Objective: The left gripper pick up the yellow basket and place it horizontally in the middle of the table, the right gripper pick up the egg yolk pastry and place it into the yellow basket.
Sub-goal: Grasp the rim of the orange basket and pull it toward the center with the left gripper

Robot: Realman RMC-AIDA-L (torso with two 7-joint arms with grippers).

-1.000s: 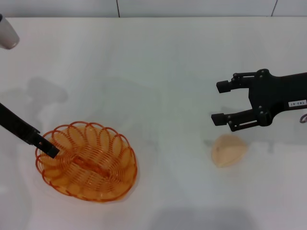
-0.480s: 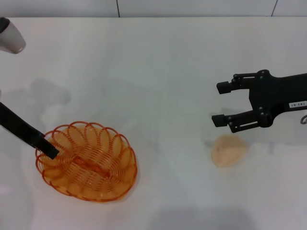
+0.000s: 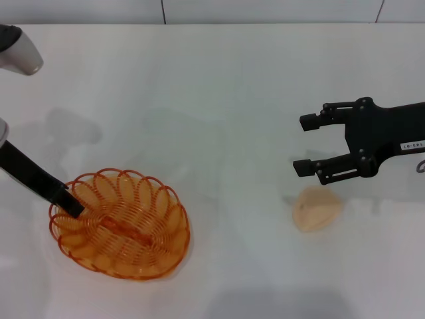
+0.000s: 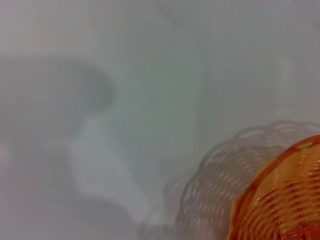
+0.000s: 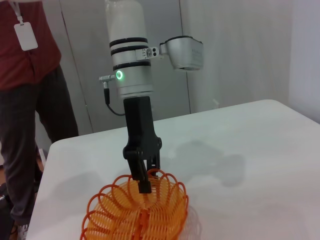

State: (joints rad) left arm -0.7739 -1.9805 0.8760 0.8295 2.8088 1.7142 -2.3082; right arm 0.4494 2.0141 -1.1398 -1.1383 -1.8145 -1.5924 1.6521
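The yellow basket (image 3: 119, 224) sits on the white table (image 3: 212, 93) at the front left; it also shows in the right wrist view (image 5: 137, 215) and in the left wrist view (image 4: 285, 200). My left gripper (image 3: 70, 206), on the silver-white arm (image 5: 129, 60), has its fingers closing on the basket's left rim, as the right wrist view (image 5: 143, 184) shows. The egg yolk pastry (image 3: 317, 208) lies on the table at the right. My right gripper (image 3: 303, 143) is open and empty, hovering just behind and above the pastry.
A person in a red shirt (image 5: 27, 55) stands beyond the table's far left edge in the right wrist view. Bare white table lies between the basket and the pastry. The wall runs along the table's back edge (image 3: 212, 24).
The left arm has tilted a little, with its wrist part shifting right in the head view. The basket, the pastry and the right gripper have stayed in place.
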